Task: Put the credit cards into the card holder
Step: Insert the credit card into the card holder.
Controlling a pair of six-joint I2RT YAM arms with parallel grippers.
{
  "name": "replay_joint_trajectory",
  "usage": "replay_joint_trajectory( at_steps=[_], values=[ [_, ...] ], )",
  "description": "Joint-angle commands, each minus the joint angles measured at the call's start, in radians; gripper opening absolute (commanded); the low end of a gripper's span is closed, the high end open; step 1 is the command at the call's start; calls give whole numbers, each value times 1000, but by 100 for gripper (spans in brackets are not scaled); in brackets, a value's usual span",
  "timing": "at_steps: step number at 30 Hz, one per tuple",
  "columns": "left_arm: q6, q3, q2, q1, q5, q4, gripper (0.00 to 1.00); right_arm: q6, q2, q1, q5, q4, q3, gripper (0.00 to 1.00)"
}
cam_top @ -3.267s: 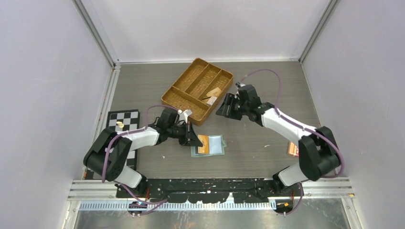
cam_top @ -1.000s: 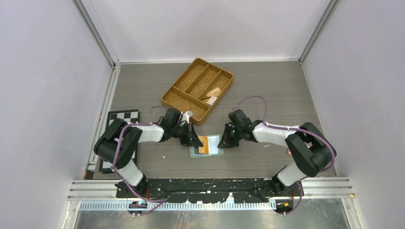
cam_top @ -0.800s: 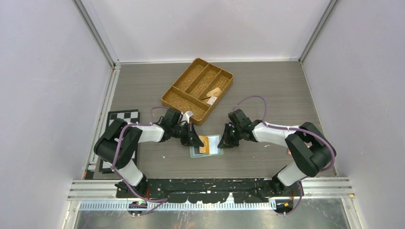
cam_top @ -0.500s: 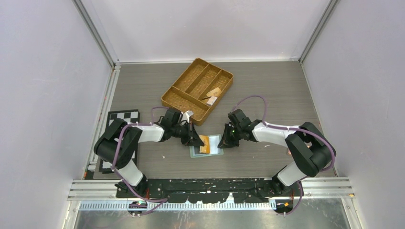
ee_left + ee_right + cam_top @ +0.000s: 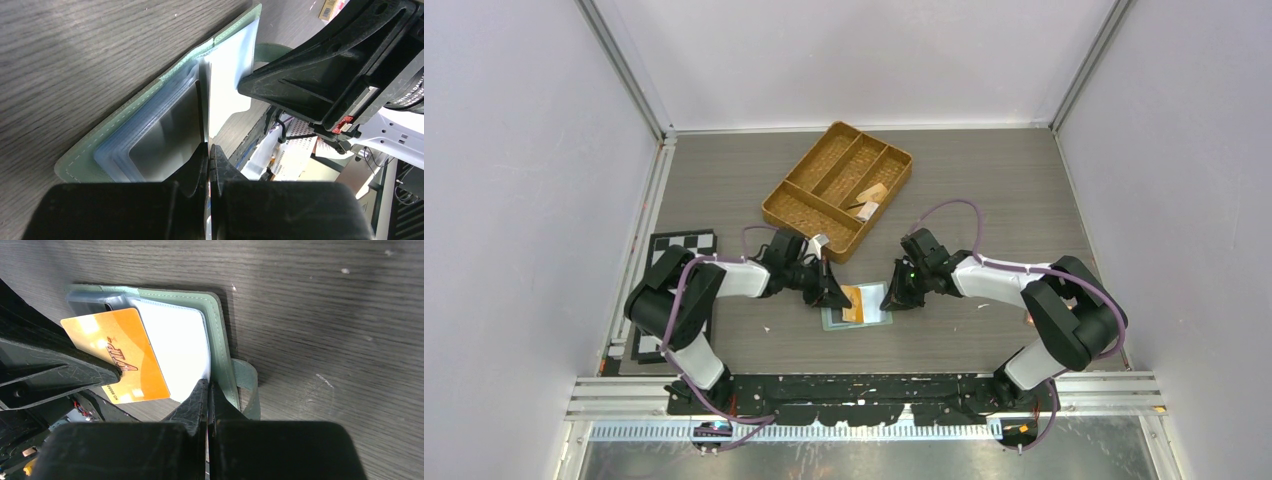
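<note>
As left fingers (image 5: 192,167) pinch card (image 5: 117,357), holder (image 5: 218,335) beneath

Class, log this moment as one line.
left claw: shut on card | card: over open wallet | right claw: shut, at wallet edge

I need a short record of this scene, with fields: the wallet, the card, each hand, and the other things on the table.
wallet: open, flat on table, between both hands
card: orange, over the open wallet, not fully in a pocket
left hand: shut on card
right hand: shut, tips at wallet's edge
tray: behind wallet
chessboard: far left of table
</note>
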Motion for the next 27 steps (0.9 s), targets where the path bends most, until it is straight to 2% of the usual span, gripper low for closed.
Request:
replay_joint_trajectory(
  at_steps=[1,27],
  values=[
    [-20,-9,11,-1,-27,32,0,-25,23,0,70,-59,10,1],
    [43,4,96,-1,-4,44,0,-28,32,3,67,-72,25,0]
  ],
)
